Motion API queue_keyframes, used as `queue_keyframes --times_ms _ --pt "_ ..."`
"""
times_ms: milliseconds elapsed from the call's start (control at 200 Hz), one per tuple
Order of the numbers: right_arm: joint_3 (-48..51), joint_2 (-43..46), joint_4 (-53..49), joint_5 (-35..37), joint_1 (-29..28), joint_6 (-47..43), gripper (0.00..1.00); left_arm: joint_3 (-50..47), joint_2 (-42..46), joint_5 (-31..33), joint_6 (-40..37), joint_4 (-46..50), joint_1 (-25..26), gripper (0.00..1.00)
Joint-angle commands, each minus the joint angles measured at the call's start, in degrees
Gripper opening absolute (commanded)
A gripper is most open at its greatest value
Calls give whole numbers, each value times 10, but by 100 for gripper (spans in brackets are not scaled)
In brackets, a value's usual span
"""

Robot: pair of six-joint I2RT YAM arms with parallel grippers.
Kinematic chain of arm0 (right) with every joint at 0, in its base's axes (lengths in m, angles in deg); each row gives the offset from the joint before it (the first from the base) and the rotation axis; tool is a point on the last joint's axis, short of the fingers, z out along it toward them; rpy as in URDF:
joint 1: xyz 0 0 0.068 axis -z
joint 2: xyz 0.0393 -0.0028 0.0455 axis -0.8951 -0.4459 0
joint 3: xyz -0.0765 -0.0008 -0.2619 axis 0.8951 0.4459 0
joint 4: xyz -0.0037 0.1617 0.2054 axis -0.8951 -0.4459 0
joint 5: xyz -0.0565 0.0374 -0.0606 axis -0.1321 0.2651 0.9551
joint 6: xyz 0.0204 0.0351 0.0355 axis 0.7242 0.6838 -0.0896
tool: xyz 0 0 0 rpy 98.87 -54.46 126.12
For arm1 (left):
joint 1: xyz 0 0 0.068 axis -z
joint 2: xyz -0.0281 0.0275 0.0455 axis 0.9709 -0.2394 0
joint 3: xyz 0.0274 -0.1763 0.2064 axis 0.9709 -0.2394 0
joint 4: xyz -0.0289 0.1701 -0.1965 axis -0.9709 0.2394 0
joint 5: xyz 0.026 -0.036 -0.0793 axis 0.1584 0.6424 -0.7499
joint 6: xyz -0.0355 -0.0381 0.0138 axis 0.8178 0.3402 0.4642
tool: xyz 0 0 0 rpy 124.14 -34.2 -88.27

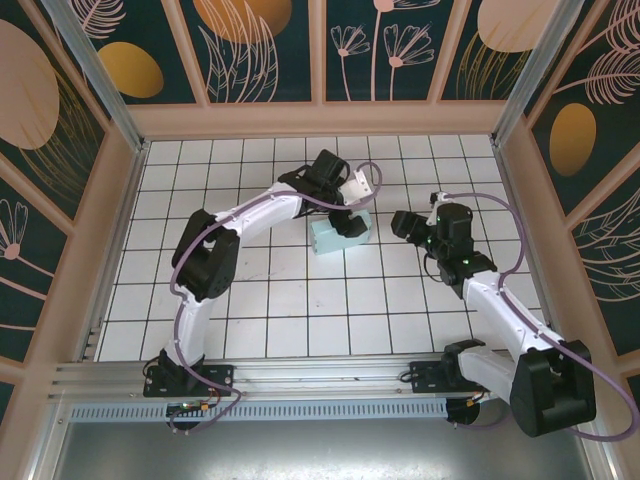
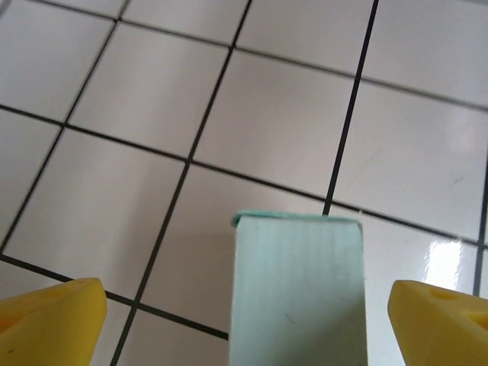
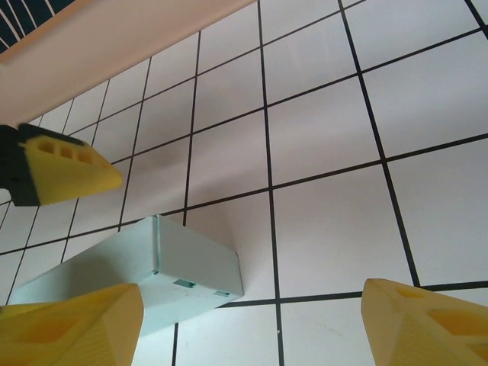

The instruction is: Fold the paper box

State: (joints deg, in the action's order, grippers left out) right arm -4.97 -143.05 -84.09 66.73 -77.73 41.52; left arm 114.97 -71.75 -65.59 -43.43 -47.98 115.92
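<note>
Top external, tabletop [image 1: 250, 300]: white tiles, dark grid.
Walls [image 1: 265, 50]: dark teal floral panels, pale frames.
Paper box [image 1: 328, 240]: mid-tabletop, between my left jaws.
Left jaws: open, clear of it.
Right jaws: open, empty.

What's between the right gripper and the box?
Nothing but bare tile: the top view shows open floor between the right gripper and the box.
</note>
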Motion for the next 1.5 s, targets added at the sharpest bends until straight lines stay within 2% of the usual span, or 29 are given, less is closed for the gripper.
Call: queue_keyframes --times_ms 0,35,130,190,350,395,596,756,951,1136,1231,1371,1396,1496 --pt "7 11 0 -3 7 -15 75 29 -14 32 -29 75 7 82" --pt "7 9 2 -5 7 -15 75 30 -14 31 -30 79 7 72" --pt "7 5 4 -7 8 -14 75 36 -8 32 -32 93 9 58" --pt "7 -1 4 -9 9 -13 74 30 1 40 -32 93 10 45" --pt "6 -20 6 -17 9 -6 74 -35 48 112 -40 36 15 41" --pt "5 -26 7 -21 9 -4 74 -66 68 141 -43 -4 15 38" --pt "-1 -45 11 -28 9 -4 73 -209 158 290 -94 -205 19 39" --pt "-5 -58 19 -37 9 1 73 -296 168 330 -196 -311 19 42" --pt "-1 -67 20 -31 9 3 73 -433 200 276 -280 -501 31 49" --pt "4 -70 20 -21 10 0 73 -513 199 252 -330 -565 52 52" --pt "-5 -78 17 -25 10 -1 73 -510 195 253 -293 -541 54 59" --pt "-16 -80 17 -30 10 -6 74 -524 236 227 -224 -538 55 88" --pt "-16 -79 18 -27 10 -5 74 -531 245 230 -204 -551 54 98" --pt "-17 -75 27 -25 11 -3 79 -567 298 242 -133 -620 52 99"
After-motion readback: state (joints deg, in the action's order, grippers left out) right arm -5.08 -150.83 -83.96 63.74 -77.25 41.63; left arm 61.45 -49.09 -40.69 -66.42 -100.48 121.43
